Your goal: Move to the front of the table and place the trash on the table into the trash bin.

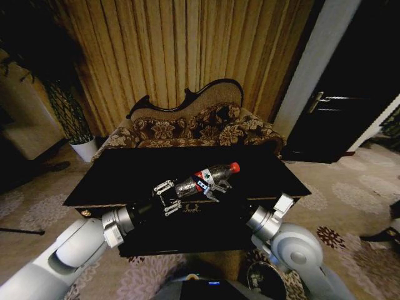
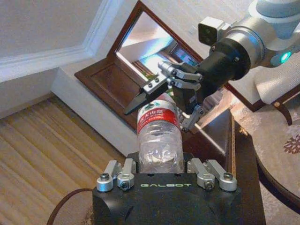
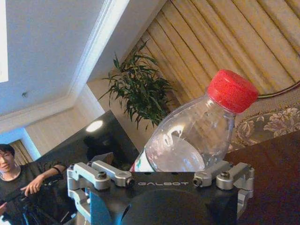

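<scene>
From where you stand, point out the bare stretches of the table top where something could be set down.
The table top is bare along its back strip in front of the sofa, and over its left and right thirds. It is crowded at front centre: the left gripper and right gripper meet there around the bottle, lifted off the surface.

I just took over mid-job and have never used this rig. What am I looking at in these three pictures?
It is a wheeled robot with two arms. The head view looks down from its head onto the black table, with a sofa behind. The other two views come from a camera on each wrist. The left gripper has its jaws closed on the clear bottle with the red cap, over the table. The right gripper has its jaws open nearer the bottle's cap.
</scene>
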Available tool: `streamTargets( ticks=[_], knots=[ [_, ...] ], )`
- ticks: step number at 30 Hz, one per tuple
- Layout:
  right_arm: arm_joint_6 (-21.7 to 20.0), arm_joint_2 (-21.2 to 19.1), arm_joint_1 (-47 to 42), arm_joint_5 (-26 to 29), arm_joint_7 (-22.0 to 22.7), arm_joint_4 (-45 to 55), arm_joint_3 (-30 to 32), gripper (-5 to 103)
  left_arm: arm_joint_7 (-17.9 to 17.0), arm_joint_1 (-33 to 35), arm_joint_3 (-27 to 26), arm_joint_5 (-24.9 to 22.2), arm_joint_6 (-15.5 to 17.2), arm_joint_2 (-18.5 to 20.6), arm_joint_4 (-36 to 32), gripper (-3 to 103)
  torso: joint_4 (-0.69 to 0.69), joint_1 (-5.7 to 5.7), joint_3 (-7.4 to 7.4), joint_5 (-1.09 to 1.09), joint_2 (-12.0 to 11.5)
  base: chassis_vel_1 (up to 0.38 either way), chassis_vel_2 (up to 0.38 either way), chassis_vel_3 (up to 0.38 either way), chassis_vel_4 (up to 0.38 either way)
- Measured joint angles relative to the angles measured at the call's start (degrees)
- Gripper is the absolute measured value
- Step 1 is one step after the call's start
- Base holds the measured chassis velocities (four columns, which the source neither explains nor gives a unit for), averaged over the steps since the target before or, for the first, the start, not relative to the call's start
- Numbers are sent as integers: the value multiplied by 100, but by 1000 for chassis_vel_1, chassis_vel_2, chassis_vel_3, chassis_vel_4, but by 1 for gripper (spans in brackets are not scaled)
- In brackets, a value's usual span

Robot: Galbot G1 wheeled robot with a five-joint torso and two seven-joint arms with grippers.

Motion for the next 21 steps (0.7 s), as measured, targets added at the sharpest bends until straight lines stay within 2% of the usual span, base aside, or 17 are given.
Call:
streamTargets(
  ticks=[13,14,15,16,19,21],
  knots=[
    [8,-26,-80,-233,1,0,-19,102,31,58,183,-7,43,5,11,41,0,0,0,0,0,0,0,0,0],
    [10,-31,-80,-256,0,0,-18,98,32,59,187,-9,43,6,11,41,0,0,0,0,0,0,0,0,0],
    [11,-35,-77,-267,0,0,-18,98,37,58,192,-10,43,6,11,41,0,0,0,0,0,0,0,0,0],
    [13,-42,-73,-274,1,-1,-18,88,38,57,195,-13,41,2,11,41,0,0,0,0,0,0,0,0,0],
    [14,-46,-74,-280,1,-1,-18,83,40,57,195,-15,37,-2,12,41,0,0,0,0,0,0,0,0,0],
    [18,-45,-82,-292,0,-1,-20,72,42,62,209,-17,31,-7,16,40,0,0,0,0,0,0,0,0,0]
  ],
)
